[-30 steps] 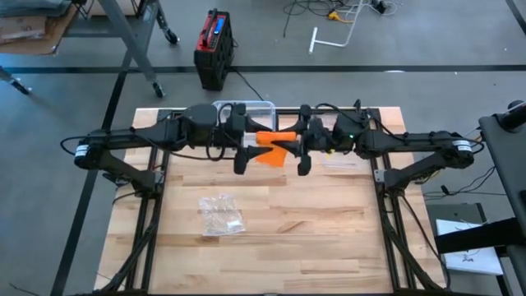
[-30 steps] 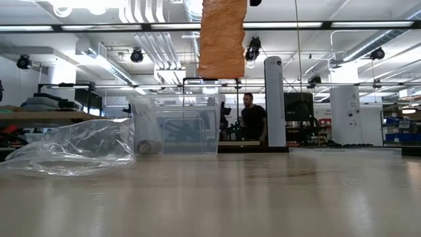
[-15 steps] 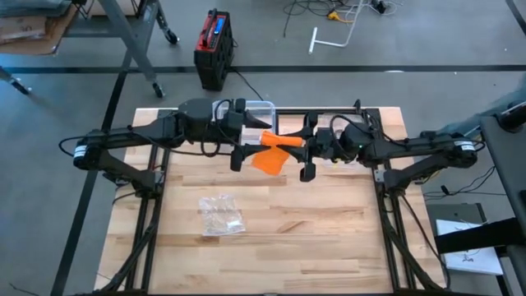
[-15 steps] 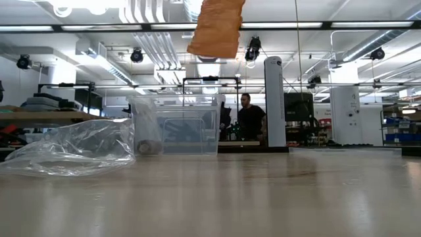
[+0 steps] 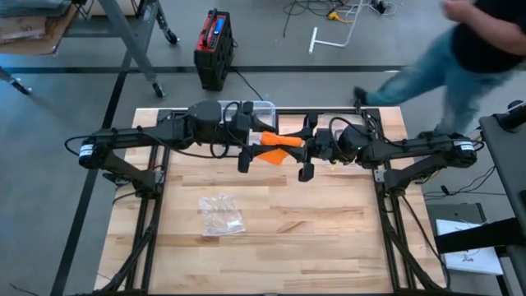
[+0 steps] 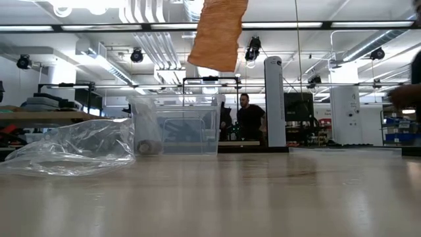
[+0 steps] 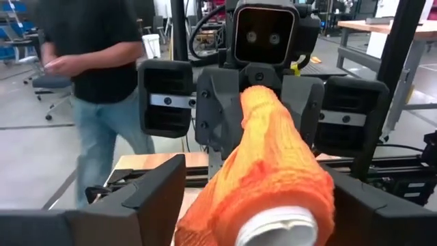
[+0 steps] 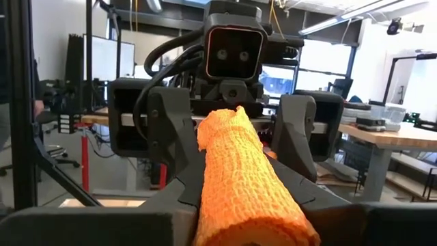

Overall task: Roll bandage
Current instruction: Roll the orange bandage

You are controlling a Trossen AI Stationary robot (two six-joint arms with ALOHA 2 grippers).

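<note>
Wooden planks are forming the surface (image 5: pixel 271 230), and from overhead both arms are meeting above its twelve o'clock edge. The left end effector (image 5: pixel 244 150) and the right end effector (image 5: pixel 306 154) are facing each other with the orange bandage (image 5: pixel 274 145) bridging the gap between them, well clear of the wood. A clear container (image 5: pixel 261 108) is sitting just behind them, and a crumpled plastic bag (image 5: pixel 220 215) is lying toward seven o'clock. A person (image 5: pixel 460 49) is now crossing the floor at two o'clock; half a second ago they were just coming into view at the right edge.

At surface height, the loose tail of the bandage is hanging from above, leaning slightly where a second ago it hung nearly straight.

Through the left wrist camera, the bandage is showing as a partly wound roll on a white core (image 7: pixel 280 230), lying between that arm's fingers (image 7: pixel 160 191), which are standing wide; whether they are pressing on the roll cannot be told. They were opening and shifting over the last second, which suggests a re-grip between turns.

Through the right wrist camera, the roll is running straight ahead from the right fingers, which are clamping its near end.
</note>
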